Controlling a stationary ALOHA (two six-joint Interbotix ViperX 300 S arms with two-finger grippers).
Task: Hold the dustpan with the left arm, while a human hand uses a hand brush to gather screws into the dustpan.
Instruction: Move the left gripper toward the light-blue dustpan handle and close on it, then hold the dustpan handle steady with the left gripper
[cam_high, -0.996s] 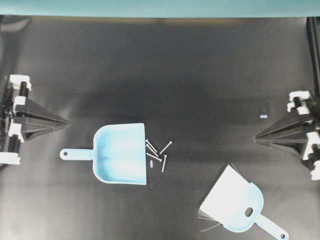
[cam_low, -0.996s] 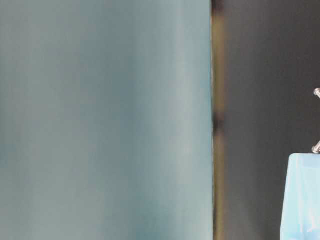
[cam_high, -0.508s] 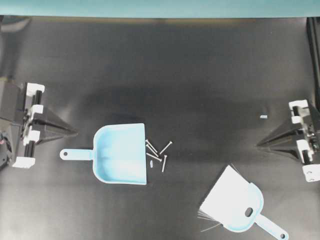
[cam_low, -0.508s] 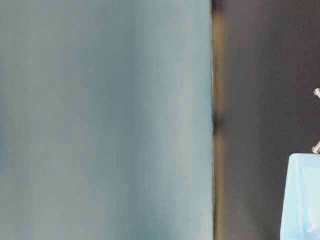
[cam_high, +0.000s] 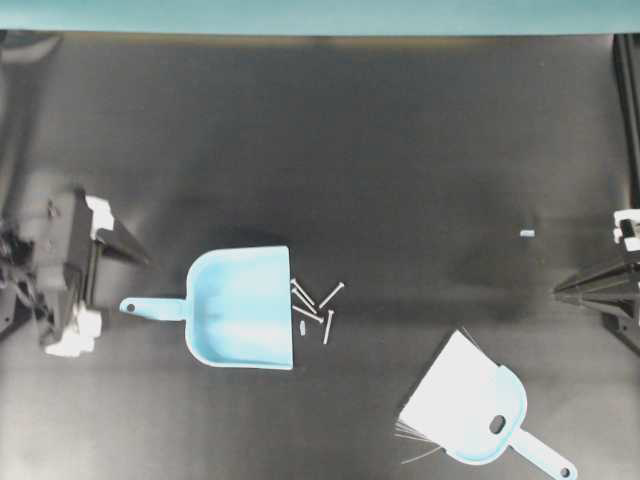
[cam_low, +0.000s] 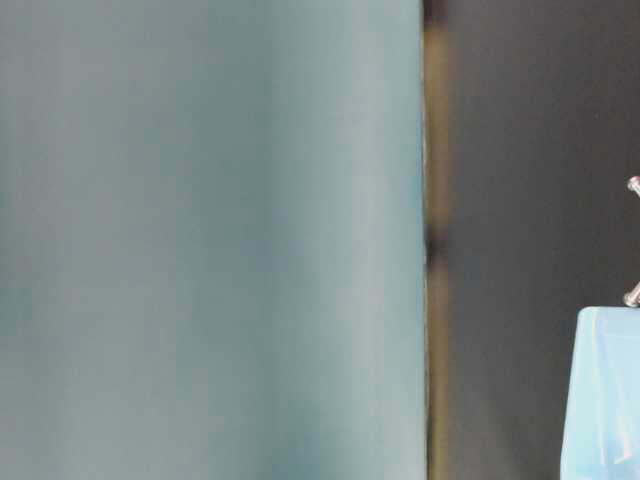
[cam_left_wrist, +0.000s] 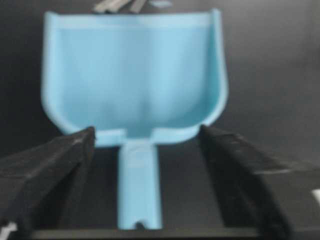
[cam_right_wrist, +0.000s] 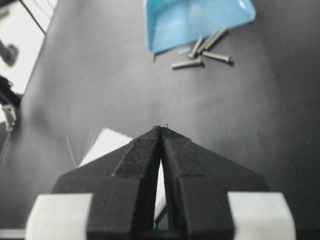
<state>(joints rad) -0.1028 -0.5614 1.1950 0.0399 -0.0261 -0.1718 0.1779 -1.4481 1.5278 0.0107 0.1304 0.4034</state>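
**Open jaws lined up on the dustpan handle**

Because the dustpan (cam_high: 242, 308) lay flat on the black table (cam_high: 330, 140) with its mouth turned toward the screws (cam_high: 314, 305), the overhead view showed a layout ready for sweeping: about 6 screws sat just beside the pan's open edge, and its thin handle pointed at the left gripper (cam_high: 118, 281). That gripper's fingers stood apart, near the handle end, holding nothing. The hand brush (cam_high: 470, 410) lay well apart near the lower right, bristles toward the pan, with no human hand in sight. The right gripper (cam_high: 562, 290) sat at the far edge, idle. A tiny pale fleck (cam_high: 527, 233) lay on its own.

From table level, only a corner of the pan and 2 screw tips showed beside a teal wall (cam_low: 210, 240).

Through the left wrist camera, the handle ran between the 2 spread fingers (cam_left_wrist: 50, 165), untouched, so closing on it looked like the next step.

Through the right wrist camera, the jaws were pressed together, empty, pointing toward the pan and screws.
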